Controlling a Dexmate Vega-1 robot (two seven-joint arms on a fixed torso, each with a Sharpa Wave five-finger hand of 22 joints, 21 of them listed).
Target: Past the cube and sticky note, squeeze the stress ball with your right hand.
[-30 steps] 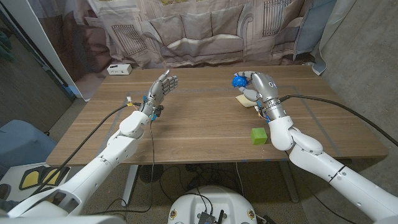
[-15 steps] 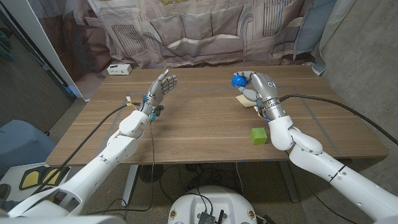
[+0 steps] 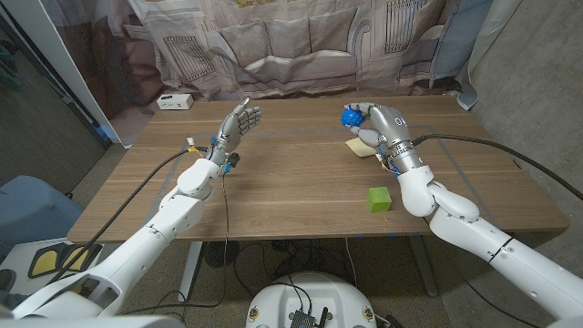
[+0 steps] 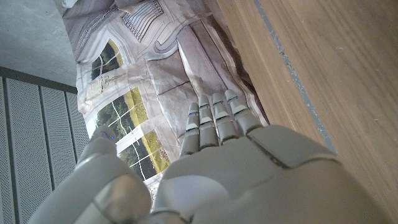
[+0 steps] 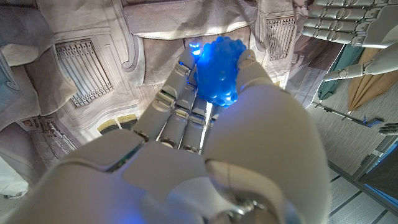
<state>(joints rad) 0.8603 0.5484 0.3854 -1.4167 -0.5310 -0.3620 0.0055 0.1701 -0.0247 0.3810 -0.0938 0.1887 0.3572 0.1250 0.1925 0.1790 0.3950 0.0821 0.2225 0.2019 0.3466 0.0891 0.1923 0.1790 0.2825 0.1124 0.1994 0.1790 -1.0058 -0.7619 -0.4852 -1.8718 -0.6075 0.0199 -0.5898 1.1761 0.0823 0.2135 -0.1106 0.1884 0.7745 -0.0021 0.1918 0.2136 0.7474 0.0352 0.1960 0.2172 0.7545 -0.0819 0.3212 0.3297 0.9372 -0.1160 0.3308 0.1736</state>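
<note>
Stress ball [image 3: 350, 117] sat at the far right of the wooden table [image 3: 291, 196], roughly 1 o'clock from table centre, in the grip of the right hand [image 3: 381, 128], whose fingers [image 5: 180, 93] and thumb wrapped it in the right wrist view. It was past the sticky note [image 3: 357, 146] and the cube [image 3: 379, 199], w/ the cube near the front edge at about 5 o'clock and the note just under the wrist. Left hand [image 3: 235, 128] stood raised at about 11 o'clock, fingers apart, holding nothing. Risks, as judgement: ball was knobbly, translucent blue and prob. soft rubber, so an uneven squeeze could pop it out sideways between the fingers and let it roll toward the far edge; grip looked more fingertip than palm, which would make that likelier. Too hard a press might also push the hand down and drag the note, since the wrist hung right over it. The right forearm lay close to the cube and could nudge it if the arm swung. Materials: ball bumpy and glossy, lit up bright; cube matte green, sharp-edged, likely foam or plastic; note thin pale-yellow paper, lying flat; table smooth wood-grain laminate; hands hard grey-white shell w/ segmented fingers.
</note>
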